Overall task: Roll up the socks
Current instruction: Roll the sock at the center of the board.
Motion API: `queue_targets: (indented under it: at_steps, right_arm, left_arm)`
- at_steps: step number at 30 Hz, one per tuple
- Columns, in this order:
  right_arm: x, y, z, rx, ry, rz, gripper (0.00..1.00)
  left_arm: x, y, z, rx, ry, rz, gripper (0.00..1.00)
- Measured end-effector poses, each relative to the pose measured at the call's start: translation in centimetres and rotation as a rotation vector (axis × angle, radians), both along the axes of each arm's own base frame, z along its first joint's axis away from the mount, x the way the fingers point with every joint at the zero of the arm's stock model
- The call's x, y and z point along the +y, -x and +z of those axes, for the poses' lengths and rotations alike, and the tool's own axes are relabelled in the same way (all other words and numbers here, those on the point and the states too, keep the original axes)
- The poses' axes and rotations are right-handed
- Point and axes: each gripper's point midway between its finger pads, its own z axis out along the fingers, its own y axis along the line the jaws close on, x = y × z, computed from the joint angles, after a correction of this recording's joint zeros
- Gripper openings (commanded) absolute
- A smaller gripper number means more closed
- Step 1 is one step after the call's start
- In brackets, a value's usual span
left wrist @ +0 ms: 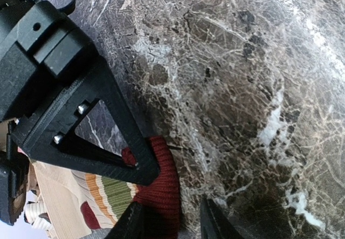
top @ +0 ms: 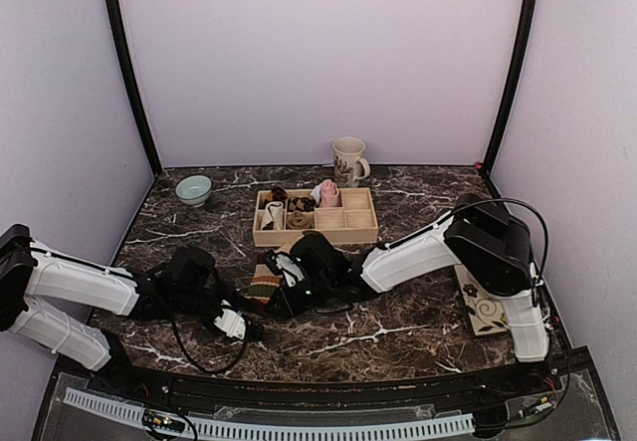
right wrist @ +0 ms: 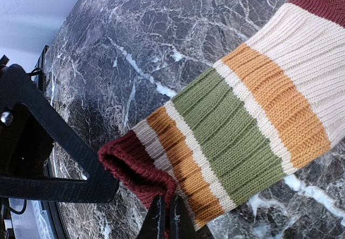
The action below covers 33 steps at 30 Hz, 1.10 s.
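Observation:
A tan sock [top: 264,280] with orange, green and cream stripes and a dark-red cuff lies on the marble table [top: 398,331] in front of the wooden tray. In the right wrist view the sock [right wrist: 242,115] lies flat, and my right gripper [right wrist: 166,204] is shut on the lower edge of its open red cuff [right wrist: 135,166]. My left gripper [left wrist: 171,209] is open. One finger [left wrist: 132,223] rests over the red cuff [left wrist: 161,179] and the other [left wrist: 215,223] is over bare marble. In the top view both grippers, left [top: 239,324] and right [top: 274,297], meet at the sock's near end.
A wooden divided tray [top: 360,220] behind the sock holds small rolled bundles and a pink roll [top: 328,194]. A mug [top: 348,160] stands at the back and a pale green bowl [top: 193,190] at the back left. A patterned card [top: 483,307] lies on the right.

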Motion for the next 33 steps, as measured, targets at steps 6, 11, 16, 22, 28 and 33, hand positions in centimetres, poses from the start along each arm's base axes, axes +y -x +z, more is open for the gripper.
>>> queue_targets:
  at_steps: [6,11,16,22,28,33]
  right_arm:
    - [0.0,0.0,0.0,0.0,0.0,0.0,0.0]
    - [0.0,0.0,0.0,0.002,0.0,-0.002,0.0]
    - [0.0,0.0,0.0,0.002,0.0,-0.002,0.0]
    - [0.0,0.0,0.0,0.003,0.0,-0.002,0.0]
    - [0.0,0.1,0.0,0.007,-0.002,-0.002,0.0]
    - [0.0,0.2,0.0,0.017,-0.01,-0.001,0.0]
  left_arm:
    - [-0.7,0.1,1.1,-0.028,0.022,-0.028,0.39]
    - [-0.8,-0.2,0.8,-0.039,0.008,-0.031,0.37]
    - [-0.4,-0.5,-0.6,-0.013,-0.036,-0.004,0.37]
    - [-1.1,-2.0,0.8,-0.018,-0.008,0.039,0.29]
    - [-0.5,-1.6,0.1,0.028,-0.033,0.06,0.28]
    - [0.1,-1.0,-0.6,0.063,-0.063,0.067,0.32]
